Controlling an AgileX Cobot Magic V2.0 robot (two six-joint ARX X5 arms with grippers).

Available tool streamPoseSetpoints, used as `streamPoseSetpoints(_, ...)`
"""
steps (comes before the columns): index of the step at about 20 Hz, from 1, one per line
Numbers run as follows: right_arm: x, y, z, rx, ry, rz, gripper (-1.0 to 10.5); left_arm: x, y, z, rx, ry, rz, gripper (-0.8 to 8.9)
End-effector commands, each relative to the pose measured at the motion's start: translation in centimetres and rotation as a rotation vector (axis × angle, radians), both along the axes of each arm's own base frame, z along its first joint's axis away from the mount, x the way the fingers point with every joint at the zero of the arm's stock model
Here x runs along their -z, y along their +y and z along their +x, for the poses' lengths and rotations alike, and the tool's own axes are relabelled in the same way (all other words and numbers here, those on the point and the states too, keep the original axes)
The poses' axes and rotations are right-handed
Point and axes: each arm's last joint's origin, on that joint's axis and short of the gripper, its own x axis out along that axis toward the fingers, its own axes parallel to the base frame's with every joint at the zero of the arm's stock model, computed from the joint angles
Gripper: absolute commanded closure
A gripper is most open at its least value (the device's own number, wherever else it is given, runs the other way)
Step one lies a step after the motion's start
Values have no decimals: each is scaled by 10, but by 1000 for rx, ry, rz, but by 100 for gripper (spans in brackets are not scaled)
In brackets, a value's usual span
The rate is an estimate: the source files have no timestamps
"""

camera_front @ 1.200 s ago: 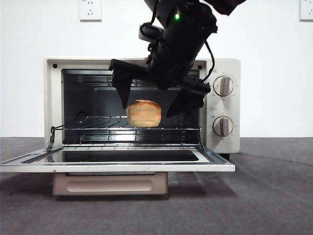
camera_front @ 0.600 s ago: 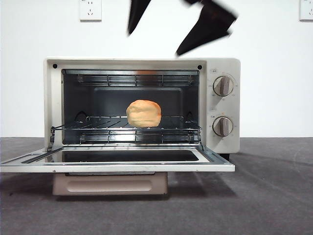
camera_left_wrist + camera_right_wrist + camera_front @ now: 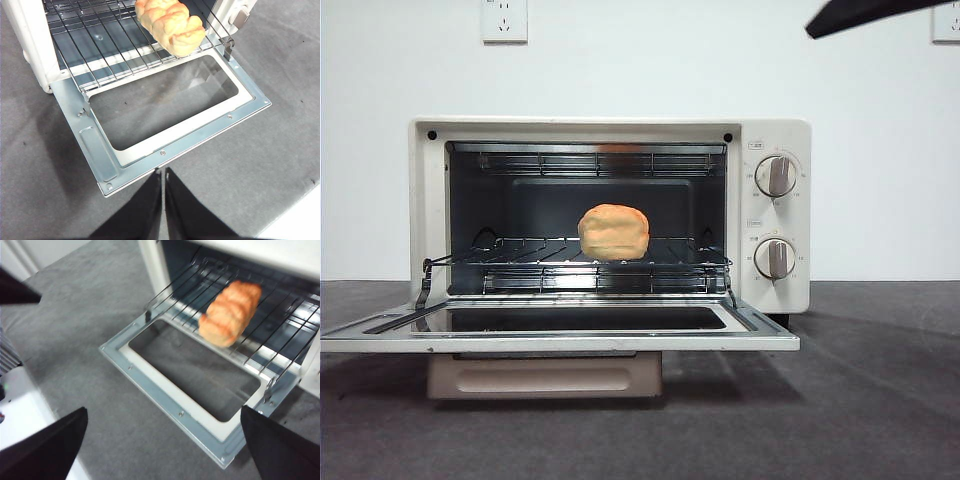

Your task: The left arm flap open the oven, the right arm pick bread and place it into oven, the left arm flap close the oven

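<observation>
On oven (image 3: 770, 135) rack, lumpy golden bread (image 3: 613, 232)

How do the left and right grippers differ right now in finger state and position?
The left gripper has its black fingers pressed shut; the right gripper has its fingers spread wide. The left sits in front of the cream-white toaster oven's open glass door; the right views it from one side. Both are empty; the golden bumpy bread loaf lies on the wire rack.

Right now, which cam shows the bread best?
Left wrist view: the bread is sharp, its bumpy top clear on the rack. Front view shows only one end. Right wrist view shows its whole length, but blurred.
</observation>
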Motion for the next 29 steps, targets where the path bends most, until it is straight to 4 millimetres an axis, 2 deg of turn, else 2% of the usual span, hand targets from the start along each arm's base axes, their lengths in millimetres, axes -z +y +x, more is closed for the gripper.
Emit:
streamPoseSetpoints(1, -2, -5, -7, -13, -31, 21, 463, -2, -1, 1, -7, -14, -10, 797)
streamPoseSetpoints(6, -7, -12, -14, -11, -61, 48, 463, 8, -4, 8, -50, -13, -72, 797)
streamPoseSetpoints(9, -5, -12, -15, -10, -43, 36, 463, 33, 0, 19, -130, -1, -92, 798)
streamPoseSetpoints(12, -3, -14, -16, -9, -16, 14, 463, 54, 12, 32, -273, -1, -159, 799)
streamPoseSetpoints(15, -2, -14, -16, -9, -10, 9, 463, 71, 24, 45, -327, 51, -194, 799)
streamPoseSetpoints(19, -2, -14, -16, -9, -10, 8, 463, 94, 32, 68, -331, 189, -195, 799)
streamPoseSetpoints(25, -2, -14, -16, -9, -9, 8, 463, 120, 32, 99, -321, 244, -175, 799)
streamPoseSetpoints(29, -2, -14, -16, -9, -9, 8, 463, 137, 31, 112, -324, 287, -167, 799)
